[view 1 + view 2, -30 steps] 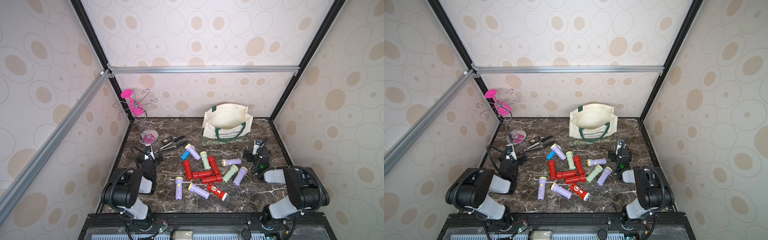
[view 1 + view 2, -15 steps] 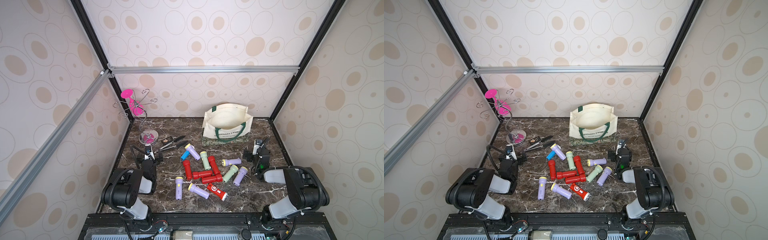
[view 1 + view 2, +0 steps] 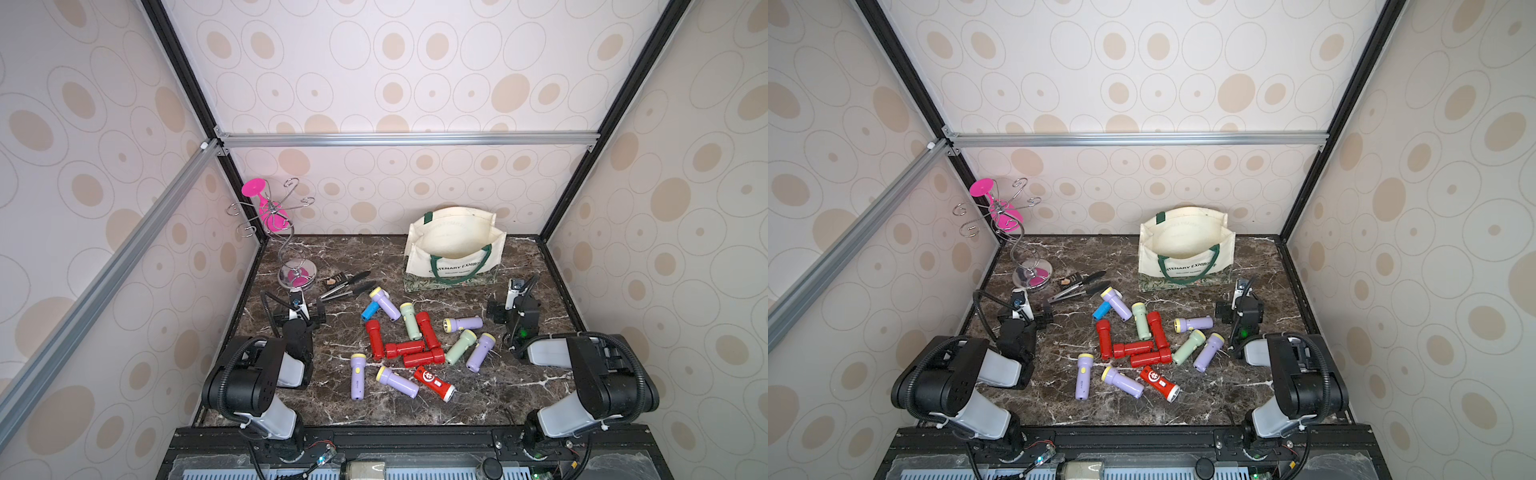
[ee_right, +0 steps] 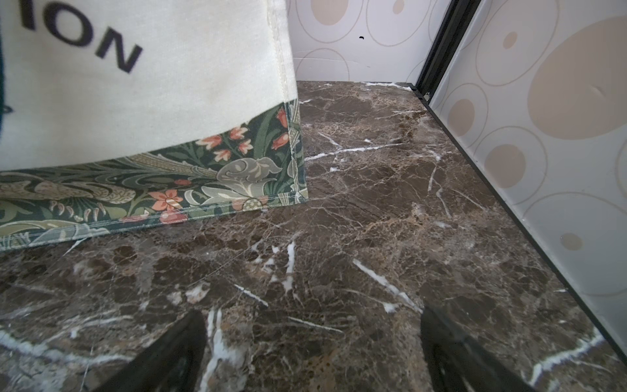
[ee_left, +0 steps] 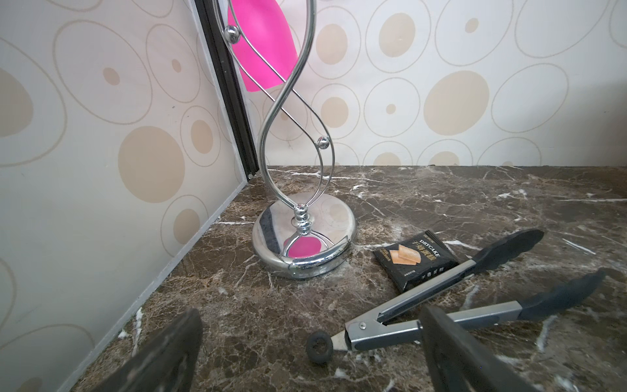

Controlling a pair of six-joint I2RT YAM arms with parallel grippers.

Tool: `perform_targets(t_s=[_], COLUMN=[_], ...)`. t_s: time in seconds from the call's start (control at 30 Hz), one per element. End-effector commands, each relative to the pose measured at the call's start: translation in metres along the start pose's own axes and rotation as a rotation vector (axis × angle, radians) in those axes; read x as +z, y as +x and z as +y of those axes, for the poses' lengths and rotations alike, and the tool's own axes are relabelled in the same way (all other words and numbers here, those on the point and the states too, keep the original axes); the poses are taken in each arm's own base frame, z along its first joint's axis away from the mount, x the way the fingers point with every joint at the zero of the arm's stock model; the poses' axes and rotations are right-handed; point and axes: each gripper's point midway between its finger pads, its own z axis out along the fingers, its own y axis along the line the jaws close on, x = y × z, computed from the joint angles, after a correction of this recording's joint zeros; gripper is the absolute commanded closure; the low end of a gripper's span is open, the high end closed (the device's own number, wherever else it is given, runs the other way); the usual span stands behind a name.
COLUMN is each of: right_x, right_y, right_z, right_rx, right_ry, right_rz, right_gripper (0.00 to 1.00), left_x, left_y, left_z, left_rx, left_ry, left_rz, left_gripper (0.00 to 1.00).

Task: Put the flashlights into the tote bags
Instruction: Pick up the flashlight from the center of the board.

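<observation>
A dark marble tabletop fills the lower middle of both top views. Upper right of centre on it, the cream tote bag stands upright with its mouth open. No flashlight shows inside, so the task looks unstarted.

At the upper left stands a chrome glass rack holding a pink glass.

Your left gripper sits at the left edge of the tabletop and your right gripper at the right edge, both aimed up the frame. In each wrist view the fingers stand wide apart with nothing between them.

The flashlights, roughly a dozen in red, lilac, pale green and one blue, lie scattered across the centre, between the two grippers and below the bag. Black-tipped tongs lie just up and right of the left gripper, near the upper left of the scatter.

The closest target is the lilac flashlight, just left of the right gripper and slightly lower in the frame. Its long axis runs left to right, with the yellow head pointing left and the tail toward the gripper.

The right fingers point at the bag's lower right corner, so this flashlight lies off to their side, not between them. It is absent from the right wrist view. The right arm seems the nearer one. It would likely need to swing left and turn so the fingers close across the barrel.
</observation>
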Motion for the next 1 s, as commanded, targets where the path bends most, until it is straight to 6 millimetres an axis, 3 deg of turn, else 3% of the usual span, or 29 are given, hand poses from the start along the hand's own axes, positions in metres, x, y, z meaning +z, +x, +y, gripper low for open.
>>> perform_targets(t_s=[0.0,0.57,0.77,0.97], right_x=[-0.001,-0.001,-0.003,-0.019], right_y=[-0.001,-0.001,-0.008,-0.02], right_z=[0.0,0.0,0.01,0.014], right_rx=[-0.001,-0.001,-0.033,-0.039], right_ry=[0.008,0.008,-0.048,-0.091], right_rz=[-0.012,-0.012,-0.021,0.002], right_gripper=[0.0,0.0,0.0,0.0], left_x=[0.002,0.002,-0.006,-0.009], left_y=[-0.008,-0.008,-0.019,-0.034], left_z=[0.002,0.002,-0.01,-0.014], left_rx=[-0.014,-0.014,0.01,-0.001], left_ry=[-0.006,-0.005,0.08,0.115], left_rz=[-0.026,-0.028,-0.058,-0.015], left_gripper=[0.0,0.0,0.0,0.0])
